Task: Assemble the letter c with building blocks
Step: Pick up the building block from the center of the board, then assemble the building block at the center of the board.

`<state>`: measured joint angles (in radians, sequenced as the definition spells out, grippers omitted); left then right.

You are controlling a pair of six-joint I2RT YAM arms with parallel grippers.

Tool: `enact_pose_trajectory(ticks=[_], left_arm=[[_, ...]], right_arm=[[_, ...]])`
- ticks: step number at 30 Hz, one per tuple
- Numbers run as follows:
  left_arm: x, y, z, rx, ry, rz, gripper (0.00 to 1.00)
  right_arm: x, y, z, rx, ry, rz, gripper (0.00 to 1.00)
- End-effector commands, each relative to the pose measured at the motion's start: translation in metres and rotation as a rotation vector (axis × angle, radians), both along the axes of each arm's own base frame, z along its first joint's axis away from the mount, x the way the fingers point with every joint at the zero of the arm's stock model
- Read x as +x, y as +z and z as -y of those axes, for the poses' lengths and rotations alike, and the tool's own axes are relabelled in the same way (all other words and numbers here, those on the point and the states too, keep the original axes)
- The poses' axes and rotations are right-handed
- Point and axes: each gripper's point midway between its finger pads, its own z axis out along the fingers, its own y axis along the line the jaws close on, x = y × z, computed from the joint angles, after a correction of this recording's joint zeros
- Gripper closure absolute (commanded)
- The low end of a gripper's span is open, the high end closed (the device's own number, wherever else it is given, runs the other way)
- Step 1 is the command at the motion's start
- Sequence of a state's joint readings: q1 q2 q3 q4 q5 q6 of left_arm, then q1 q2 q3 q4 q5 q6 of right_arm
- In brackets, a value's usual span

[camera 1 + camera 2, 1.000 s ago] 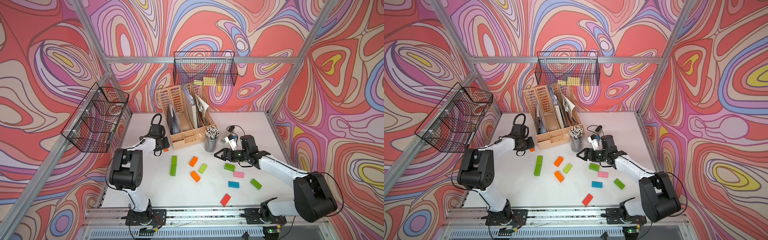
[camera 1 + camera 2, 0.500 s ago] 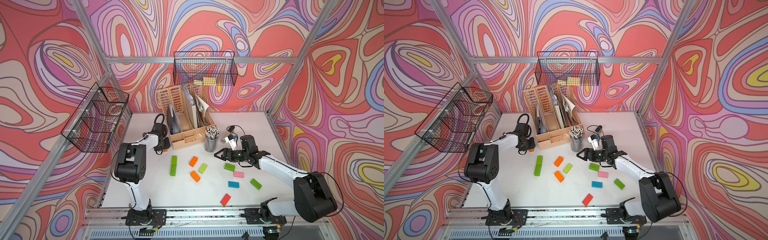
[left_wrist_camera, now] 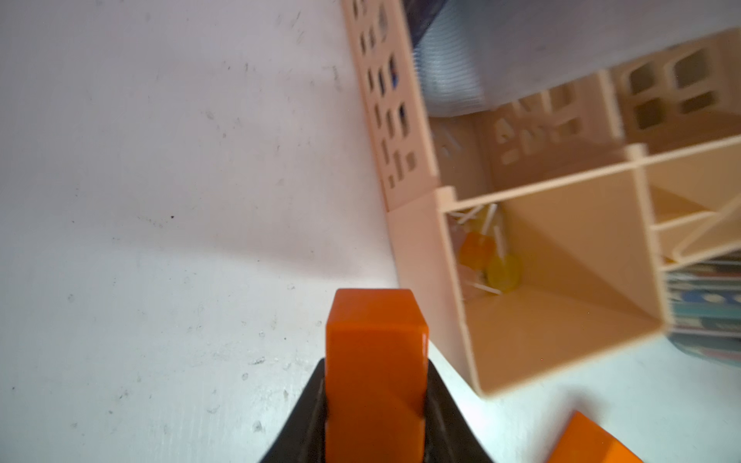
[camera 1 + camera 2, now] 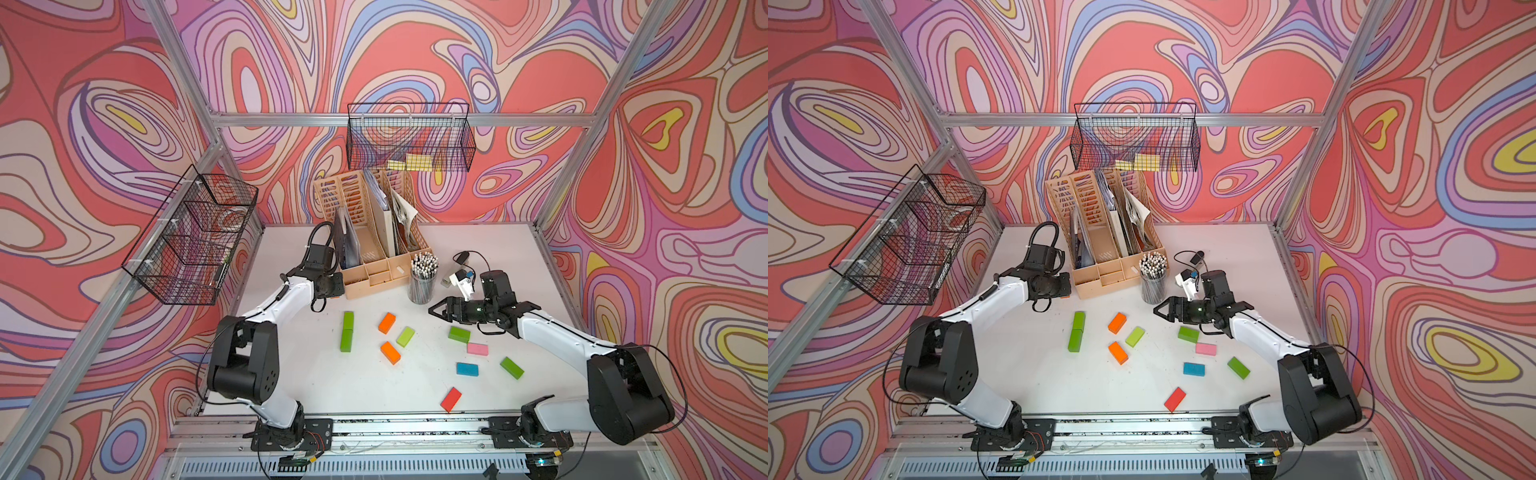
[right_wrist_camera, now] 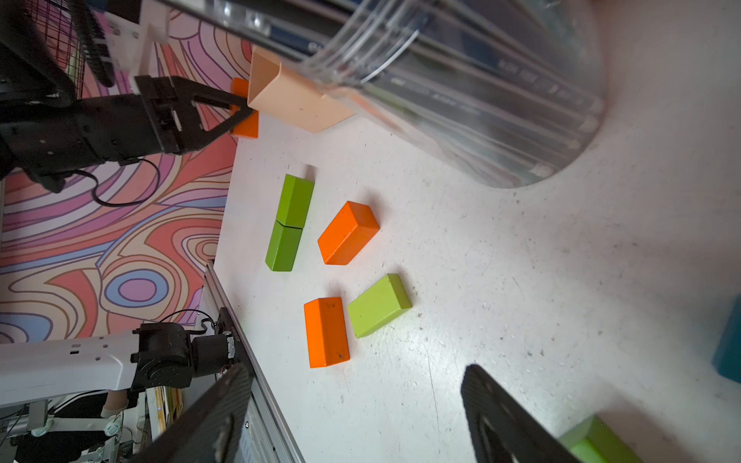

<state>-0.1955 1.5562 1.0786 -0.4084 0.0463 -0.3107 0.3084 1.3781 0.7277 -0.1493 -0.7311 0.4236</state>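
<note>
orange block (image 3: pixel 375 360) sits clamped in my left jaws, close to the counter (image 3: pixel 160 200) right beside the beige organizer (image 3: pixel 417 256); my right jaws hang wide and empty near the green block (image 4: pixel 459 333). swinging out carelessly could knock the block against that organizer corner and twist it loose.

With twelve o'clock taken as straight ahead of the right gripper (image 5: pixel 353 425), its fingers (image 5: pixel 208 421) stand wide apart over the bare white table (image 5: pixel 501 280), holding nothing. At twelve o'clock a near orange block (image 5: pixel 326 332) lies just beside a light green block (image 5: pixel 379 305), with a second orange block (image 5: pixel 348 232) beyond; two dark green blocks (image 5: pixel 296 200) lie end to end at eleven. Farther out at eleven, the left gripper (image 5: pixel 242 109) is clamped on a third orange block (image 5: pixel 245 126) beside the beige organiser (image 5: pixel 288 100); a clear pencil cup (image 5: pixel 481 100) stands at one o'clock.
</note>
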Motion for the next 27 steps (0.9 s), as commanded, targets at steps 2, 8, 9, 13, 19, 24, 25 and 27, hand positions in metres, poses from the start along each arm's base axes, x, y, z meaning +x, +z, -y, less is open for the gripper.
enact_pose_trajectory(ticks=[2,8,9,13,19,24,25,27], left_arm=[[-0.011,0.017,0.018,-0.033,-0.16,0.063,0.74],[-0.024,0.039,0.043,-0.076,-0.362,0.159,0.73],[-0.026,0.042,0.049,-0.087,-0.409,0.174,0.72],[-0.039,0.046,0.071,-0.079,-0.611,0.214,0.72],[-0.069,0.025,0.093,0.071,-0.981,0.239,0.77],[-0.073,0.02,0.092,0.183,-1.134,0.301,0.78],[-0.073,0.02,0.093,0.206,-1.177,0.315,0.77],[-0.073,0.018,0.093,0.232,-1.232,0.312,0.75]], right_arm=[[0.003,0.011,-0.001,-0.007,0.013,0.036,0.14],[0.004,0.018,-0.002,-0.002,0.019,0.051,0.14],[0.004,0.018,-0.002,-0.003,0.02,0.049,0.14],[0.005,0.019,-0.002,-0.009,0.022,0.043,0.14],[0.005,0.015,-0.003,-0.008,0.028,0.032,0.14],[0.002,0.014,-0.003,-0.001,0.029,0.035,0.14],[0.002,0.013,-0.003,0.001,0.028,0.035,0.14],[0.002,0.013,-0.004,0.008,0.029,0.036,0.14]])
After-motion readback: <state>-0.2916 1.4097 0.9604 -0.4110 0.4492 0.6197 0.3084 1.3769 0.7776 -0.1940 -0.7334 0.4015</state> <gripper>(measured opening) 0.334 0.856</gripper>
